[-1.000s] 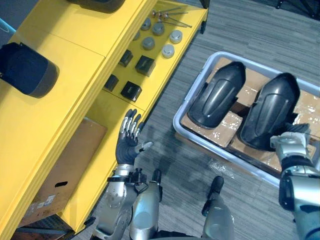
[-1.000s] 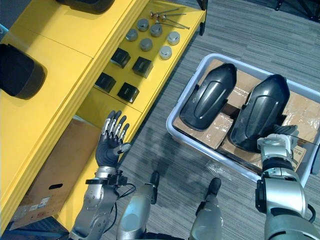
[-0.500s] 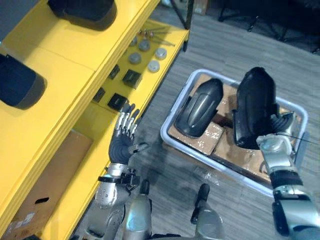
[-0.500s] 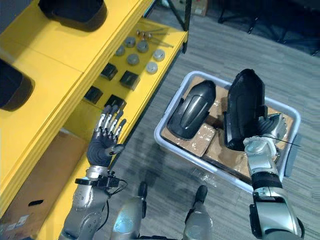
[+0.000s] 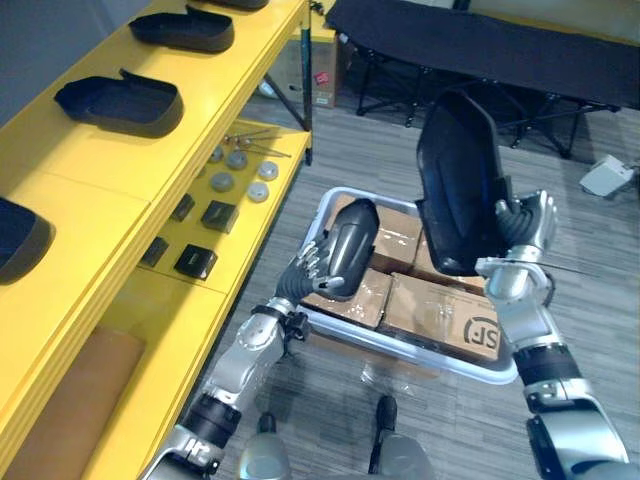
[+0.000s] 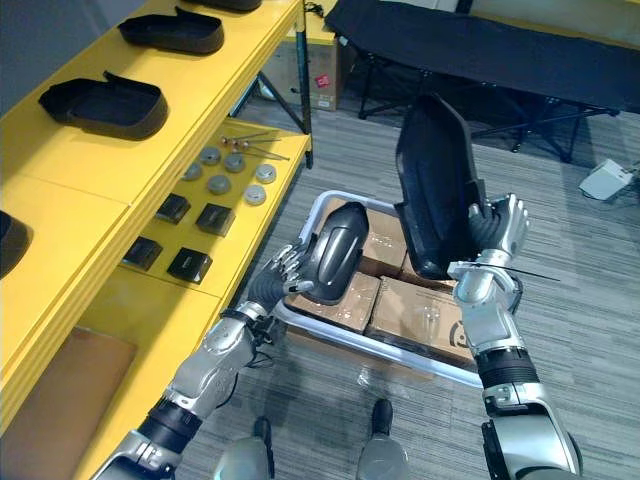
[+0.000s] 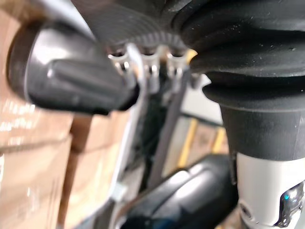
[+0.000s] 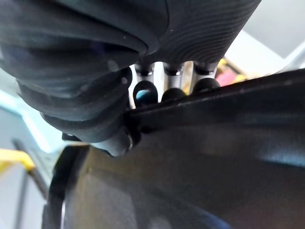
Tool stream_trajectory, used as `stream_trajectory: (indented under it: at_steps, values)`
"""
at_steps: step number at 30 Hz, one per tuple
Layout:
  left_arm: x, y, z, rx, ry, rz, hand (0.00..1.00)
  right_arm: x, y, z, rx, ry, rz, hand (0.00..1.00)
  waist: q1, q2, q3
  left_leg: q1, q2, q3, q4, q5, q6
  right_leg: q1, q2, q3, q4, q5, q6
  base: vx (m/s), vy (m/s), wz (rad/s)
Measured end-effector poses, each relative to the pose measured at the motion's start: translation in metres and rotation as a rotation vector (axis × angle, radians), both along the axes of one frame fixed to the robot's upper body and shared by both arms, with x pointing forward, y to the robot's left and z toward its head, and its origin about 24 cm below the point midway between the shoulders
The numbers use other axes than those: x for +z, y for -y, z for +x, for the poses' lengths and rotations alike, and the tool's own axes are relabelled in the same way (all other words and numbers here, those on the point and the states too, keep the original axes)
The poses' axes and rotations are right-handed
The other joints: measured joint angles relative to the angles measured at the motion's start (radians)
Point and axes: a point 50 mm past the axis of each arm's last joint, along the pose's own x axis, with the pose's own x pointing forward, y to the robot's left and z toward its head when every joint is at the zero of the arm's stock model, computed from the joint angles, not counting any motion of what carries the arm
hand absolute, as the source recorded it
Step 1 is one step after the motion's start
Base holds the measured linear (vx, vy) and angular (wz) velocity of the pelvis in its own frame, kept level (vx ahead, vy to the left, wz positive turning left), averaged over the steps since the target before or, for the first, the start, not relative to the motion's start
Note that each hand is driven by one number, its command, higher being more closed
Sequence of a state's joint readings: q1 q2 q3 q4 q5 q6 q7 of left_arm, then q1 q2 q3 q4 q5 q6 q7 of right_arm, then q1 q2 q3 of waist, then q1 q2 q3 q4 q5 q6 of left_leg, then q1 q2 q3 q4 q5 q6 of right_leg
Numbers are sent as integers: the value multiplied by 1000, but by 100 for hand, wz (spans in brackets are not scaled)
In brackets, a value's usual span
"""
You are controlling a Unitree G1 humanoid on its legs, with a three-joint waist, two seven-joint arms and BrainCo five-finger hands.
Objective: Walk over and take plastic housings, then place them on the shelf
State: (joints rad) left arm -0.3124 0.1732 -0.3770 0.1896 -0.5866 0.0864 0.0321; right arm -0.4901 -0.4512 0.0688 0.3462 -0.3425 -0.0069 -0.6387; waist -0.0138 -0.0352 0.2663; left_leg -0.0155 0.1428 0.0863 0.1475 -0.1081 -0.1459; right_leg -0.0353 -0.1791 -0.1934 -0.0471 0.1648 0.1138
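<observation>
The right hand (image 5: 520,222), fingers pinching its rim, has raised the first housing (image 5: 455,170) clear of the bin (image 5: 400,345). The left hand (image 5: 305,270) is open above the second housing (image 5: 352,240) inside, fingers straight and clear of it. The shelf (image 5: 80,170) comes next.

Workshop stockroom, yellow shelf (image 5: 75,205) of parts (image 5: 222,182), crate (image 5: 400,346) of cartons (image 5: 440,315)

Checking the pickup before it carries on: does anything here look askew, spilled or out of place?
The raised housing stands almost on end above the bin, pinched at one edge in the right hand, so it looks precarious. The second housing lies tilted on the cardboard boxes by the left hand. Nothing spilled.
</observation>
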Motion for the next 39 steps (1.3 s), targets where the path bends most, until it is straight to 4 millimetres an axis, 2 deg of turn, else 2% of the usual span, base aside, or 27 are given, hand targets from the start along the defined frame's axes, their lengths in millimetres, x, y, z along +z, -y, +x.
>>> stream_trajectory:
  at_steps: [4,7,10,15,21,25,30,31,39]
  values:
    - [-1,14,3,-51,-40,-36,0,10,-29,-5,113,113,0,100,-6,-7,-39,18,12,22,-16,1,-2,3,16,17,-19,11,-5,42,-6,-19]
    - [5,24,5,-78,-24,-46,0,12,-42,-7,175,158,26,100,-7,-10,-48,36,11,33,-21,1,-2,12,16,28,-19,12,-5,29,20,-8]
    - [8,31,6,-88,-35,-89,0,0,-61,-11,254,143,46,100,-15,-14,-60,59,7,34,-35,1,-2,34,13,28,-32,14,-2,-2,25,-2]
    - [5,34,5,-89,-53,-91,0,-22,-82,-20,330,98,86,100,-15,-16,-67,64,7,37,-35,1,-2,35,14,28,-33,14,-2,-24,8,-2]
    - [0,37,5,-44,-80,-90,0,-38,-95,-28,393,49,108,100,-23,-16,-69,66,7,37,-36,3,-3,35,13,28,-33,15,-1,0,0,0]
    - [1,34,7,23,-80,-91,0,-52,-103,-36,411,7,141,100,-25,-17,-94,65,7,36,-39,3,-3,35,13,26,-33,15,-1,0,0,0]
    - [4,29,10,113,-52,-88,0,-60,-109,-42,432,-8,161,100,-26,-29,-107,65,4,35,-36,3,-3,36,8,26,-34,17,2,-19,12,0]
    - [6,26,11,152,-52,-99,100,-62,-112,-43,445,-15,163,100,-26,-33,-111,65,3,34,-36,3,-3,36,8,26,-34,17,2,0,0,0]
    - [10,16,15,257,-44,-129,100,-72,-125,-52,489,-37,197,100,-26,-36,-114,65,3,32,-36,5,-4,38,7,22,-34,17,3,-4,2,0]
